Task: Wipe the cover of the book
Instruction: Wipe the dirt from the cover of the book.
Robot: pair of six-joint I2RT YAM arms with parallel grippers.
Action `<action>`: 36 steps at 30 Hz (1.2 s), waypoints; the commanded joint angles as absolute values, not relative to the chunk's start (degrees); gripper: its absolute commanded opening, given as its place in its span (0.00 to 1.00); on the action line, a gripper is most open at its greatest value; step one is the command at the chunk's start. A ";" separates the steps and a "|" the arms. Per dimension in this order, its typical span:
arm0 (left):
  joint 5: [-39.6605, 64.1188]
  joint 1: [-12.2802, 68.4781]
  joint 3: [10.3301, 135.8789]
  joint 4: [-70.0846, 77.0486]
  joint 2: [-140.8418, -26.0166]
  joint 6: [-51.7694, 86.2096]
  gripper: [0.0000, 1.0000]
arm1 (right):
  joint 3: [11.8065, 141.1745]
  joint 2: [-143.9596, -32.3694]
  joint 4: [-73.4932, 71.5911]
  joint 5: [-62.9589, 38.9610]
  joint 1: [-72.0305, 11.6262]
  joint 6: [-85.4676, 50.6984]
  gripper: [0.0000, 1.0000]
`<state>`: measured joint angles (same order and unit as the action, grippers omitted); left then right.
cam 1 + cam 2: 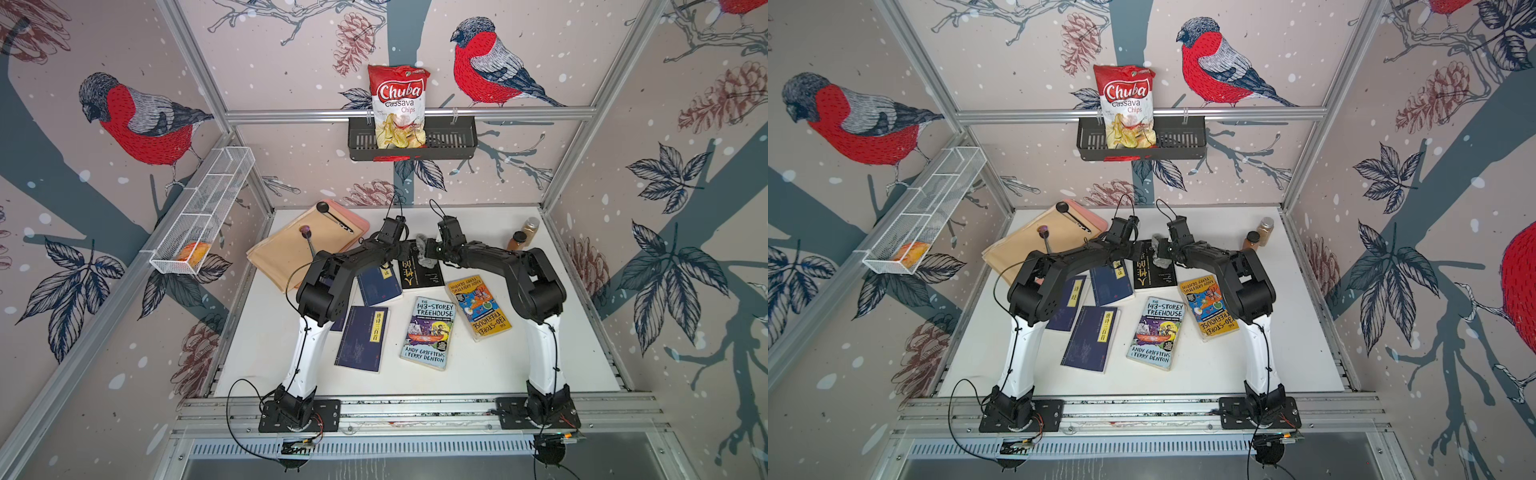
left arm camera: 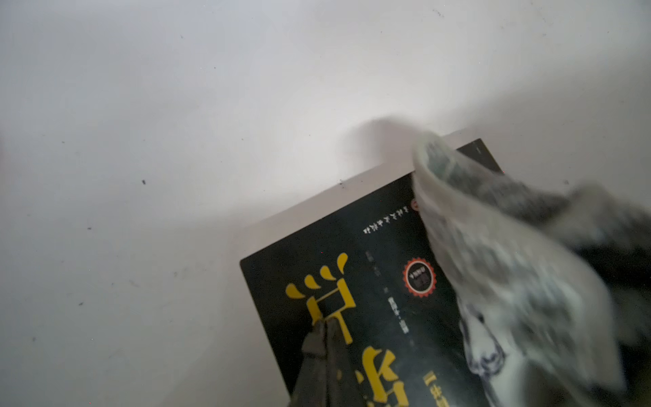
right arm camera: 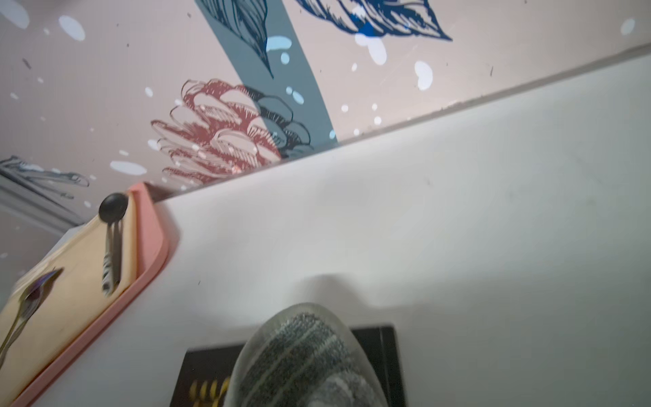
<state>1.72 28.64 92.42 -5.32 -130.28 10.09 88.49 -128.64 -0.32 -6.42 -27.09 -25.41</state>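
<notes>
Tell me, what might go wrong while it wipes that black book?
The shut left hand seems to pin the black book at one spot, so a firm stroke might swivel it into the blue book alongside. The cloth hangs bunched from the right hand and could snag the left hand or slip free.

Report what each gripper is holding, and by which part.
Right gripper: shut on the grey cloth, by a bunched-up fold; the rest hangs onto the black book. Left gripper: shut, holding nothing, tips on the book's cover.

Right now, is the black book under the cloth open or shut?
Shut: the black book lies flat on the table, its yellow-lettered cover facing up, with the cloth over part of it.
</notes>
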 commanded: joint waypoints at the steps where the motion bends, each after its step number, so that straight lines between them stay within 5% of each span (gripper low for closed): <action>1: 3.16 28.68 91.34 -16.97 -131.99 9.34 0.05 | 95.94 -134.43 14.11 -5.89 -27.40 -23.59 0.00; 16: 4.49 28.65 90.17 -16.35 -131.58 10.11 0.05 | 60.08 -110.49 4.76 -0.98 -33.76 -25.52 0.02; 21: 5.59 28.55 89.93 -15.73 -131.58 10.38 0.05 | 66.73 -117.59 3.78 -3.42 -31.47 -25.40 0.02; 30: 7.13 28.11 89.34 -14.40 -131.57 10.80 0.05 | 99.25 -137.55 14.10 -6.16 -29.46 -24.77 0.01; 36: 8.16 27.34 88.23 -13.54 -130.99 11.37 0.05 | 84.44 -129.12 9.47 -4.97 -30.54 -24.44 0.01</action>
